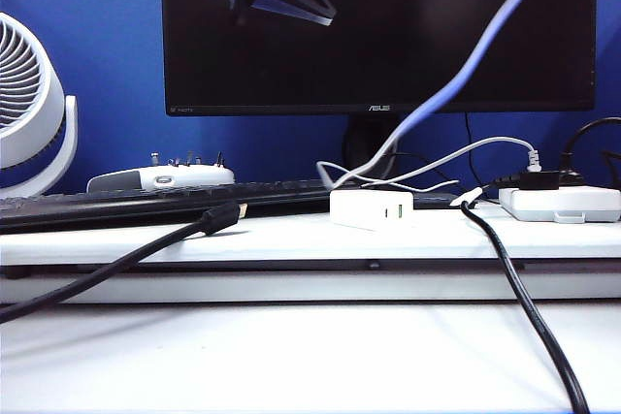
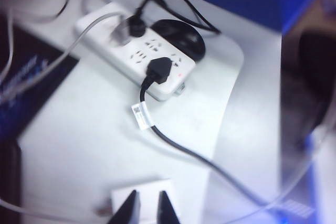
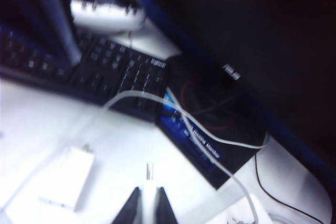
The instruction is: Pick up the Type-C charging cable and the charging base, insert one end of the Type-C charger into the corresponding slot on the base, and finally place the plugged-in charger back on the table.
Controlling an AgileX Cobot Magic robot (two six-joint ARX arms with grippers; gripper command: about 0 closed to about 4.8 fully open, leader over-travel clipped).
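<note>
Low exterior view, near table level, facing the monitor. Both wrist views looking down past their pincers; charging base common to all.

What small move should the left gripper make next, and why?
Probably lower the left gripper, opening it wider, onto the small white rectangular charging base. That block lies ungrasped on the white table ledge, beneath its narrowly parted jaws, while the right gripper already pinches the plug of the thin white Type-C charging cable.
</note>
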